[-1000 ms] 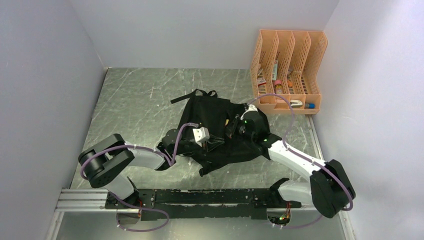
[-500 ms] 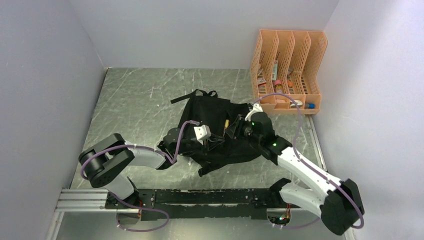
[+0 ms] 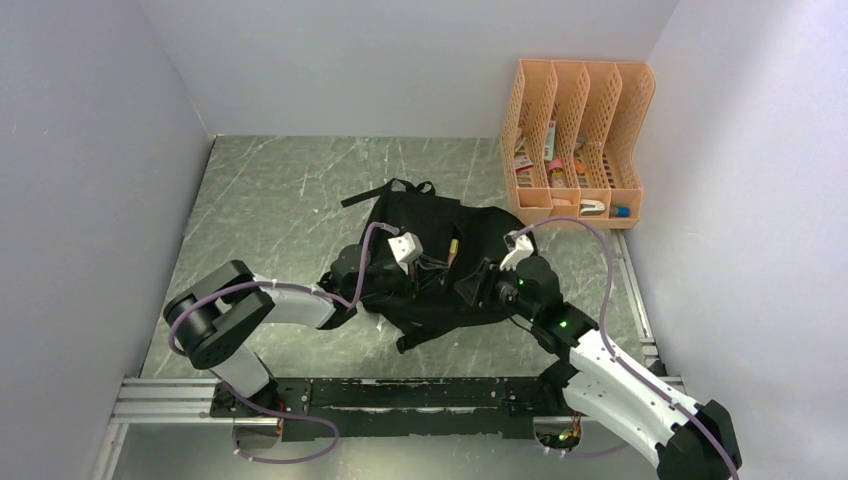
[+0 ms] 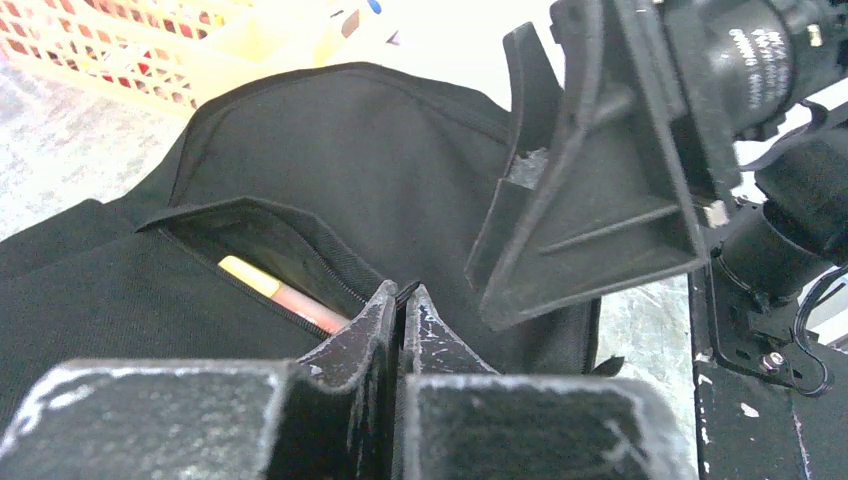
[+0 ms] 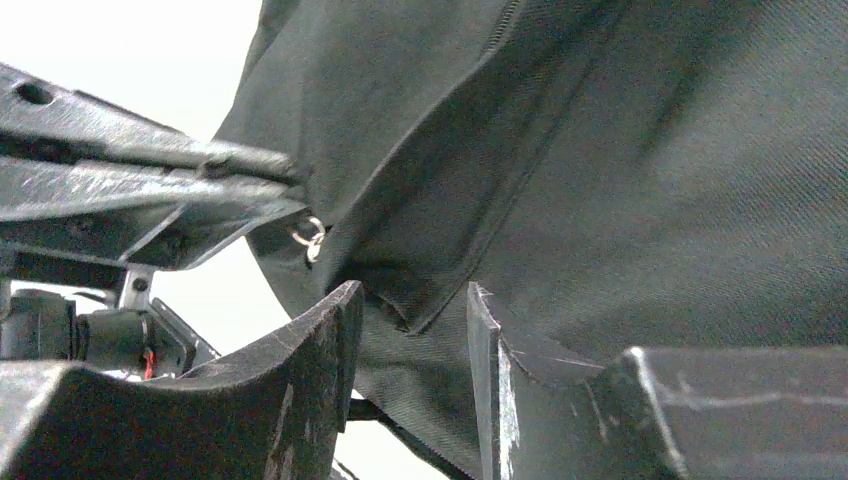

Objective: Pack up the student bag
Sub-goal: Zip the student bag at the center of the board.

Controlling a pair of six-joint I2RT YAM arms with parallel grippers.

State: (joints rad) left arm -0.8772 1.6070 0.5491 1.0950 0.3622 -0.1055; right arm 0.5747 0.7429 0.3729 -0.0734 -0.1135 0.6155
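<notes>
**Desk:** Where is the student bag (image 3: 425,220) lying, and how is it going to handle?

**Me:** It is lying flat in the middle of the table (image 3: 280,190), straps trailing toward the far wall. The orange file organiser (image 3: 580,110) is standing well apart in the far right corner. The bag is looking soft and floppy, and probably light for its bulk. I am expecting the cloth to sag wherever nothing is holding it. So the stitched zip edge of the pocket (image 4: 250,240) is the place to take hold, not the slack panel.

**Desk:** And your claws?

**Me:** My left claw (image 4: 401,310) is pinching fully shut on that pocket edge, keeping the mouth agape. A yellow-and-pink pencil (image 4: 265,285) is showing inside. My right claw (image 5: 412,300) is standing about half parted, gripping nothing that I can see, with a seam of the bag running between its jaws.

**Desk:** What is differing from a second ago?

**Me:** Then the right claw was nearly closed, up at the pocket mouth by the pencil. Now it is opening and backing toward the near edge. The left claw is sitting slightly farther up the bag.
</notes>
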